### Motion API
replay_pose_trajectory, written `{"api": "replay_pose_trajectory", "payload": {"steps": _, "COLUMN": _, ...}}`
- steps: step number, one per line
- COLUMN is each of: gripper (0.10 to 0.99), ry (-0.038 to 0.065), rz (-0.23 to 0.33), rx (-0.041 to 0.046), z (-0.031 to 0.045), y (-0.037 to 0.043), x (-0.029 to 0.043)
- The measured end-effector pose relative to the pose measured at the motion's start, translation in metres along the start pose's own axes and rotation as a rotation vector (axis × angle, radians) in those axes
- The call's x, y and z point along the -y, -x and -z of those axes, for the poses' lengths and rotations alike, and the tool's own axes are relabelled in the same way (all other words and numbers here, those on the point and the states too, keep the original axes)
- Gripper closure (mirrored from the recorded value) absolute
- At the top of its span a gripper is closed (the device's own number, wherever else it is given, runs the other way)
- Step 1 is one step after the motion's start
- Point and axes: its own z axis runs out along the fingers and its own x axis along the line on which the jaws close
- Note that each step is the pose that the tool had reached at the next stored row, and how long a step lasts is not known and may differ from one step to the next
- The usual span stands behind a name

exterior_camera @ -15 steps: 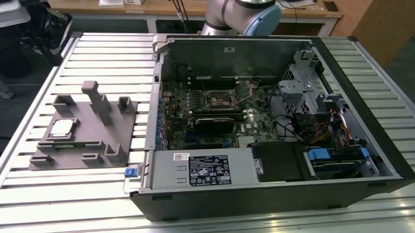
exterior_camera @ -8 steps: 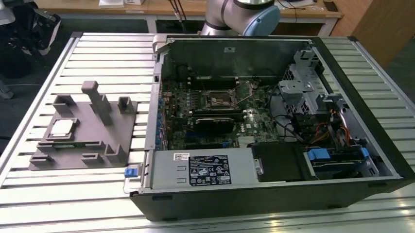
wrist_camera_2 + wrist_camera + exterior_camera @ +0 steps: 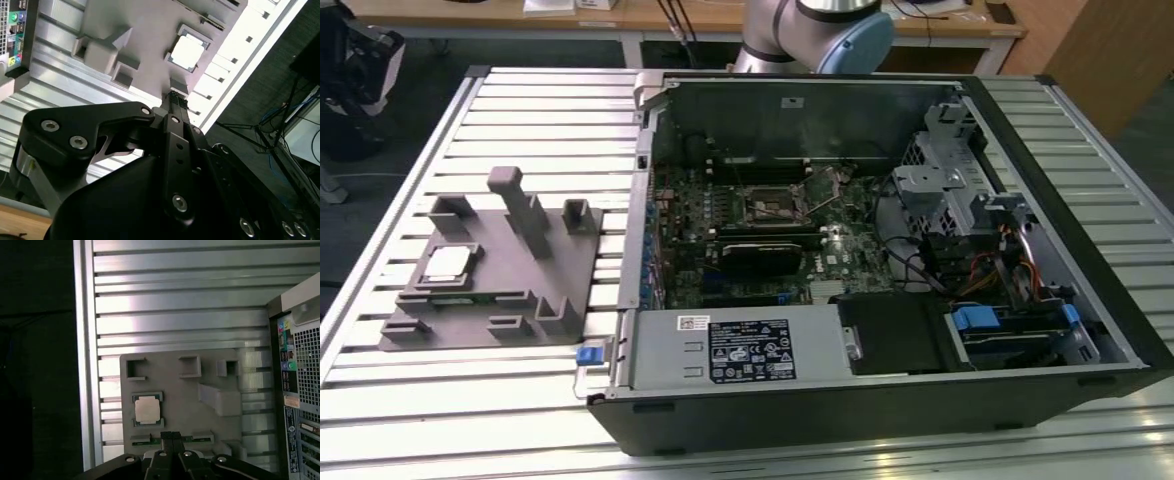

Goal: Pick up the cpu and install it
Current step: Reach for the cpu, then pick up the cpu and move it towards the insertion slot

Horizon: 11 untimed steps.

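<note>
The cpu (image 3: pixel 447 264) is a small pale silver square lying flat in a recess of the grey fixture (image 3: pixel 500 268), at the exterior view's left on the slatted table. Both wrist views look down on it from well above: the cpu (image 3: pixel 147 409) (image 3: pixel 188 51) rests in its green-edged seat on the fixture (image 3: pixel 185 405). My gripper (image 3: pixel 171 436) (image 3: pixel 175 96) hangs high over the fixture's near edge, beside the cpu and clear of it. Its two dark fingers are pressed together, shut on nothing. The black square socket frame (image 3: pixel 767 207) sits on the motherboard inside the open case.
An open black computer case (image 3: pixel 881 400) lies on the exterior view's right half of the table, with a white-labelled metal box (image 3: pixel 740 347) at its front and drive bays (image 3: pixel 987 260) to the right. Upright grey posts (image 3: pixel 520 205) rise from the fixture. The arm's base (image 3: pixel 814 30) stands behind the case.
</note>
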Motion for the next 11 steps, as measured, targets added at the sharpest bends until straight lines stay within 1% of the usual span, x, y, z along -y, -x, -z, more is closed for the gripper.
{"api": "replay_pose_trajectory", "payload": {"steps": 3, "gripper": 0.980, "ry": 0.000, "rz": 0.000, "rx": -0.0014, "z": -0.0005, "y": -0.0106, "x": 0.0008}}
{"api": "replay_pose_trajectory", "payload": {"steps": 6, "gripper": 0.980, "ry": 0.000, "rz": 0.000, "rx": -0.0037, "z": -0.0009, "y": -0.0183, "x": 0.0014}}
{"api": "replay_pose_trajectory", "payload": {"steps": 9, "gripper": 0.980, "ry": 0.000, "rz": 0.000, "rx": -0.0069, "z": -0.0016, "y": -0.0233, "x": 0.0019}}
{"api": "replay_pose_trajectory", "payload": {"steps": 11, "gripper": 0.980, "ry": -0.001, "rz": 0.000, "rx": -0.0089, "z": -0.0021, "y": -0.0242, "x": 0.0020}}
